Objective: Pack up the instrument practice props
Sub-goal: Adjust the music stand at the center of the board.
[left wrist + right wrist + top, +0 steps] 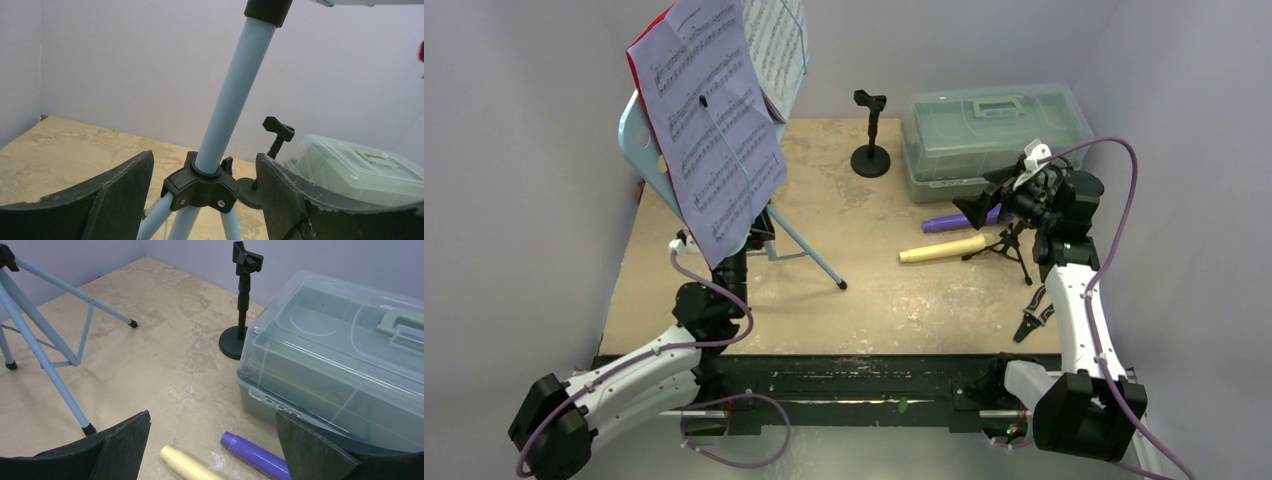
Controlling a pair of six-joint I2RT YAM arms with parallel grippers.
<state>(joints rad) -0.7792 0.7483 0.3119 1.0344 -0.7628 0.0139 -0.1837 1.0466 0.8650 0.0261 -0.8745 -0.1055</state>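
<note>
Music rest: stood on tripod legs at L side of counter; pole long axis steep, top tilted to the R in L wrist view.
Sheet music: spread on the rest, printed side toward the arm bases; red folder behind it.
L pincer: jaws apart, set either side of pole just above leg hub; gaps seen both sides, no contact.
Cream mic: laid flat on counter, long axis approx. L–R, R end slightly farther back.
Purple mic: laid flat, parallel w/ cream mic, just behind it; R end hidden by R arm.
R pincer: jaws wide apart, nothing between; held above both mics.
Round-base mic holder: upright, just L of box.
Tripod mic holder: stood at cream mic's R end.
</note>
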